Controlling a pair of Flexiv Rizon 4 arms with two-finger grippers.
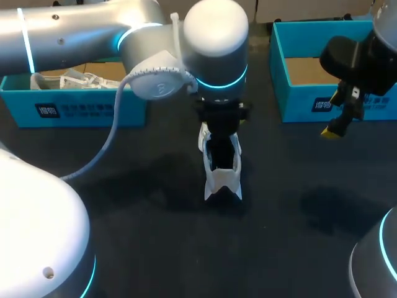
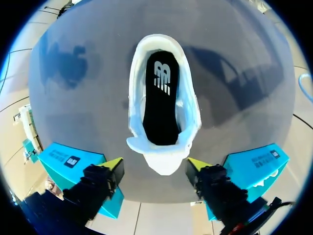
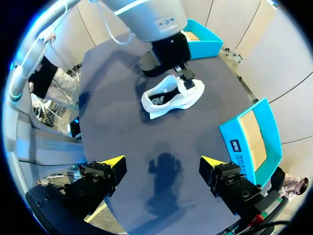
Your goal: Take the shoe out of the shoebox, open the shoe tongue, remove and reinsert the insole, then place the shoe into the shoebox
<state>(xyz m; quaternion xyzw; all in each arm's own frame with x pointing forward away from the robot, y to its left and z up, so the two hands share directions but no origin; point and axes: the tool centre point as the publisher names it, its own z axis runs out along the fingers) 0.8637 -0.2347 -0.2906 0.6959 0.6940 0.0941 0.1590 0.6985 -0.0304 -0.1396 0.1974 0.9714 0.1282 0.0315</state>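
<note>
Worktop (image 1: 310, 248): dark, and carries everything.
Shoeboxes: blue; the left shoebox (image 1: 93, 108) and the right shoebox (image 1: 291, 102) both stand well apart from the shoe.
Shoe (image 1: 221, 167): white, on the worktop's middle, outside both boxes, mouth wide open.
Left hand (image 2: 155, 164): above the shoe, fingers spread, gripping nothing.
Right hand (image 3: 163, 161): spread, empty, near the right shoebox.
Insole (image 2: 159, 103): black, flat inside the shoe; probably best to descend straight and pinch only its edge, not the shoe's wall.

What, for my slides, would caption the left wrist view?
Open left jaws flank one end of the white shoe on the dark table, black insole inside.
</note>
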